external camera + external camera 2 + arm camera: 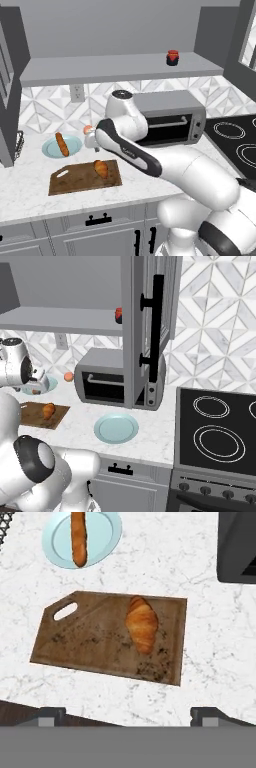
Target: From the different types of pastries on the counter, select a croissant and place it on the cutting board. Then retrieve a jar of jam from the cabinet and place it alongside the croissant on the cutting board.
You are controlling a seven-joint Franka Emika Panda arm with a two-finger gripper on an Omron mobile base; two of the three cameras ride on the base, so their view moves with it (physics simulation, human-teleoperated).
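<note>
Fingers first: the two dark fingertips sit at the bottom edge of the hand view, far apart and spread wide, nothing between them, touching nothing, so the gripper is empty. Just above them in that frame lies the flat dark brown mottled wooden cutting board, handle cutout toward upper left, and the plump golden-brown croissant rests on its right half, long axis running roughly top to bottom of the frame; that part looks done. Further up, top left, the long thin baguette-like pastry lies on a round teal plate on the white marble counter. What the next move turns on: the small dark red jar of jam stands upright on the grey open wall shelf, upper right of the left base view, well apart from the hand and high above it, above the grey toaster oven. My read: the hand must lift and swing up and right, then come at the jar from its side with jaws this wide
</note>
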